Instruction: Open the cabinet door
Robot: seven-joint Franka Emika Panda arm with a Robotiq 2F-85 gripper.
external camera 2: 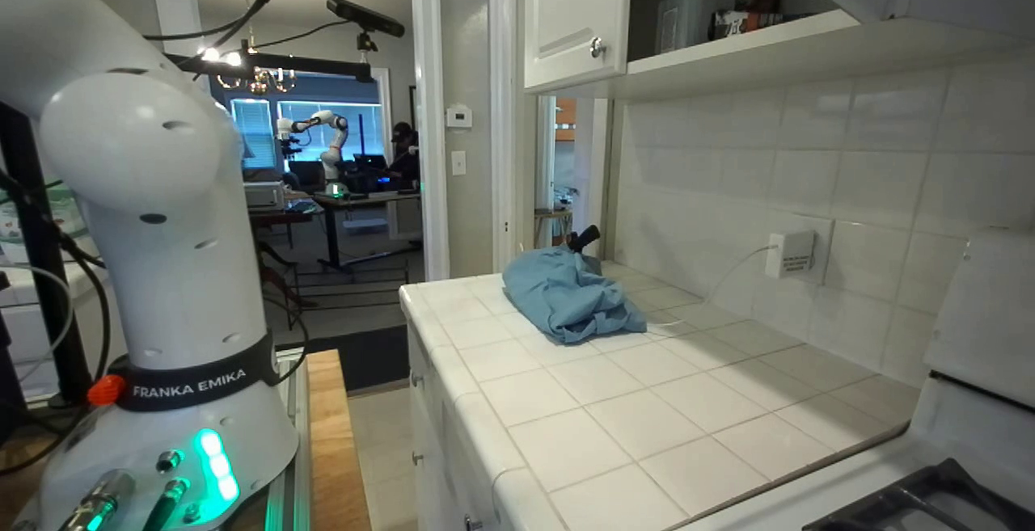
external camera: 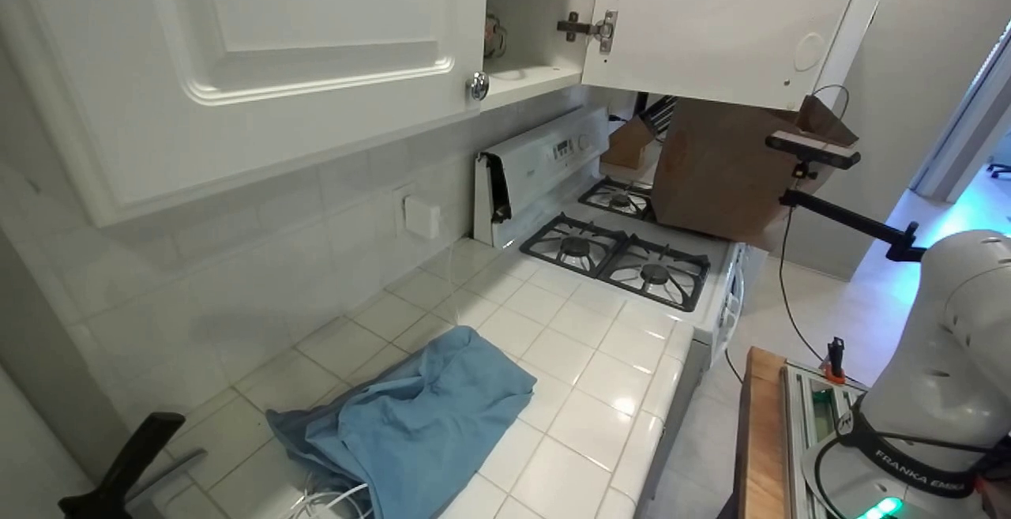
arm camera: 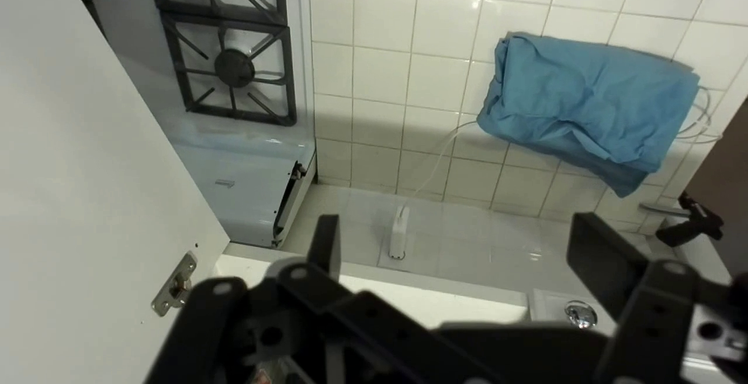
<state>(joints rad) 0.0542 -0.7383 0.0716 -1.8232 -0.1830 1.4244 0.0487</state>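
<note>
End effector (arm camera: pixel 459 249), spread wide, has the open cabinet door (arm camera: pixel 87 185) to its left in wrist view.

White arm (external camera: pixel 940 353) here, smooth-shelled, a black collar (external camera 2: pixel 198 381) wrapped round it low down, FRANKA EMIKA running across in white capitals! Above the collar, a thick column (external camera 2: pixel 194 288) swells into a big round joint (external camera 2: pixel 129 151), dotted with small oval caps (external camera 2: pixel 154 218), grey, one much darker than its neighbours. Straight below the collar, green lights (external camera 2: pixel 217 466) in a stack, blazing, tinting the white around them! Further beneath it, a silver connector (external camera 2: pixel 111 486) and a dark plug (external camera 2: pixel 164 503) catch the glow; a thin black cable (external camera 2: pixel 306 343) curves just beside the collar. Wrist view now: the gripper (arm camera: pixel 463 252), matt black, angular links (arm camera: pixel 380 321), pale round screw heads (arm camera: pixel 298 273), fingertips (arm camera: pixel 602 261) flat-faced, slightly blurred.
</note>
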